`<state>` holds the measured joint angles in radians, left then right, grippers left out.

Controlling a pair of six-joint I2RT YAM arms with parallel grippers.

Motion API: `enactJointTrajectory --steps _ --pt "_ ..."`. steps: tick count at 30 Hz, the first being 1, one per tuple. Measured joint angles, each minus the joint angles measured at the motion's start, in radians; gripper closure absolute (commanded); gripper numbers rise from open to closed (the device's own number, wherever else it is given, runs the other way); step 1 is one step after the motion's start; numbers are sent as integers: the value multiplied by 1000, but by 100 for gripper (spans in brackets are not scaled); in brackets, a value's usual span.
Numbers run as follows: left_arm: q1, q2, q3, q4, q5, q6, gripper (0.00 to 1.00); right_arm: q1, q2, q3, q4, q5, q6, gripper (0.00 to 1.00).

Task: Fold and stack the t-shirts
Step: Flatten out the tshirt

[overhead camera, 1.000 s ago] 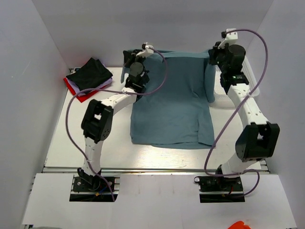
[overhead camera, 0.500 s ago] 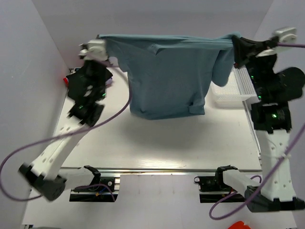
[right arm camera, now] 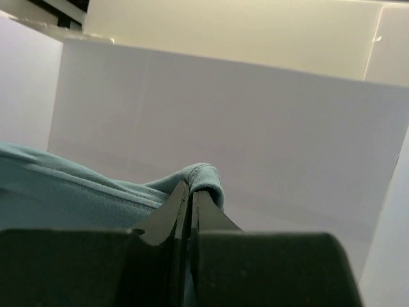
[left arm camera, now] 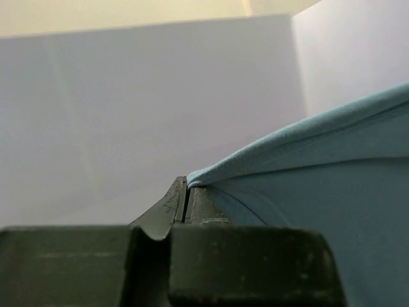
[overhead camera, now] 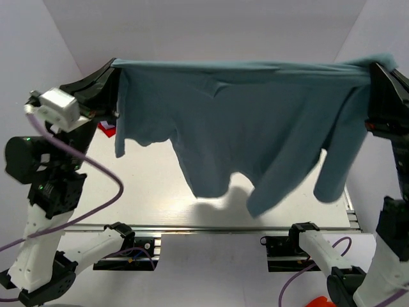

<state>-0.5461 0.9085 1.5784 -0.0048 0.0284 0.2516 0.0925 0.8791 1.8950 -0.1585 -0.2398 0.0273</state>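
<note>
I held the large dusty blue-teal cotton t-shirt (overhead camera: pixel 255 121) stretched in the air above the counter (overhead camera: pixel 153 192), left fingers (left arm camera: pixel 185 188) and right fingers (right arm camera: pixel 190 190) each clamped on a top corner. By my reckoning no fold was made yet, with all the stacking ahead

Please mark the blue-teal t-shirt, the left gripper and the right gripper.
blue-teal t-shirt (overhead camera: pixel 255 115), top external view, middle of the hanging front panel.
left gripper (left arm camera: pixel 186 184), left wrist view, fingertips pinched on the shirt's edge.
right gripper (right arm camera: pixel 190 187), right wrist view, fingertips pinched on bunched fabric.
</note>
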Motion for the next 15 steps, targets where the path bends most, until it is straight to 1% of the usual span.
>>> enactJointTrajectory --steps 4,8,12,15 --pt "1 -38 49 -49 80 -18 100 -6 -38 8 -1 -11 2 100" --pt "2 -55 71 -63 96 -24 100 -8 -40 20 -1 -31 14 100" --pt "5 -31 46 -29 52 -14 100 -8 -30 -13 18 -34 18 100" --pt "8 19 -6 34 -42 11 100 -8 -2 -82 51 -28 21 100"
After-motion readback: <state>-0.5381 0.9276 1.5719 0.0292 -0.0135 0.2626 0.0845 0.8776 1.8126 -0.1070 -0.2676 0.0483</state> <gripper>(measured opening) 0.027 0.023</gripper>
